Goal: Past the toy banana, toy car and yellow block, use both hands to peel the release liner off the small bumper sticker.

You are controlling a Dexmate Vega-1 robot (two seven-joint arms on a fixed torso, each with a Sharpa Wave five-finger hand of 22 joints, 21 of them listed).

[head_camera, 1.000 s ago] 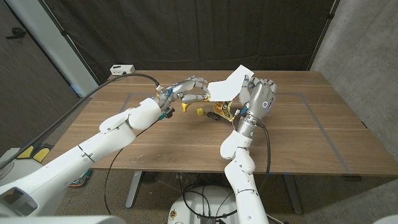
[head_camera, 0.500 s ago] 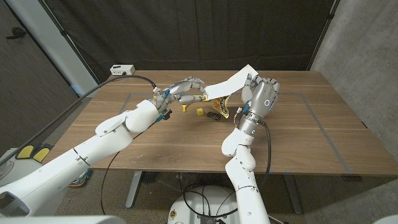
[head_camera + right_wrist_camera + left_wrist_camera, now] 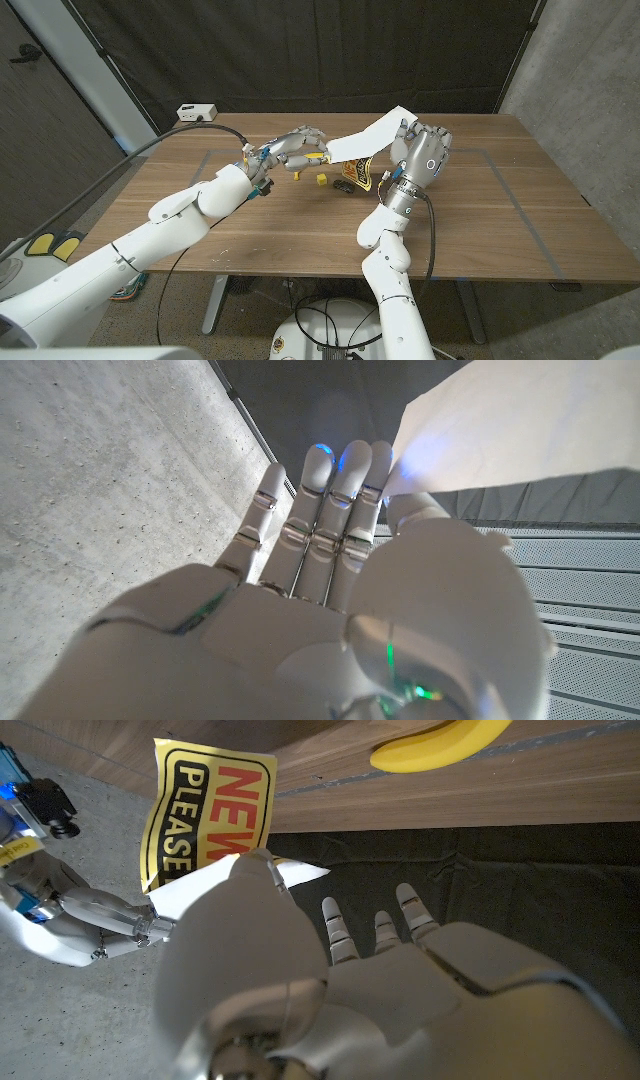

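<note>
Your left hand (image 3: 293,150) pinches 1 end of the white release liner (image 3: 365,138), and your right hand (image 3: 422,155) pinches the other, higher end, so the strip spans between them above the far middle of the worktop (image 3: 500,215). The yellow bumper sticker (image 3: 358,172) hangs from the liner's underside and droops toward the toy car (image 3: 347,184), with the yellow block (image 3: 320,181) just beside it and the toy banana (image 3: 297,171) below your left hand; from the left wrist its printed face (image 3: 205,818) shows behind the thumb. The peel looks only partly done, I judge. The risk now is that both hands grip liner and nothing holds the sticker: pull apart and the liner may tear, or the sticker may swing down and stick to the car or the worktop. A loose pinch at either end would drop the whole strip onto the toys.
</note>
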